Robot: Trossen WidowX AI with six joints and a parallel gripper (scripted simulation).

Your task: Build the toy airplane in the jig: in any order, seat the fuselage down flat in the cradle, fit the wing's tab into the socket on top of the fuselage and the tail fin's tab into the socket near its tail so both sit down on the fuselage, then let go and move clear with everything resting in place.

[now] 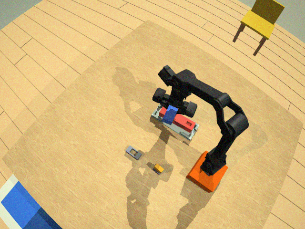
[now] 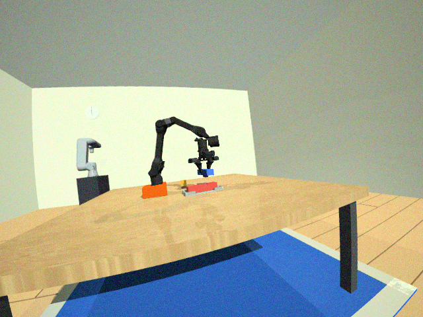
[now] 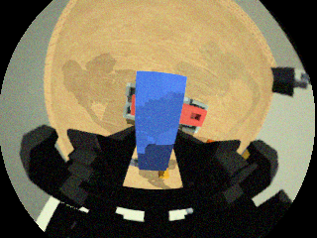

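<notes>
My gripper [image 1: 173, 107] [image 2: 204, 168] [image 3: 155, 127] is shut on the blue wing [image 1: 169, 115] [image 2: 206, 172] [image 3: 158, 119]. It holds the wing in the air above the front half of the red fuselage [image 1: 182, 122] [image 2: 201, 187] [image 3: 194, 117]. A clear gap shows between wing and fuselage in the exterior view. The fuselage lies flat in the grey cradle [image 1: 192, 134] [image 2: 191, 193]. Its rear socket shows open on top; the wing hides the other socket. The small yellow tail fin [image 1: 158, 168] [image 2: 183, 183] lies on the table, apart from the cradle.
A small grey holder [image 1: 133, 152] lies on the table left of the tail fin. The arm's orange base [image 1: 205, 178] [image 2: 154, 190] stands near the cradle. A yellow chair [image 1: 261, 21], a blue floor mat [image 1: 18, 205] [image 2: 238, 282] and a white arm [image 2: 85, 155] are off the table.
</notes>
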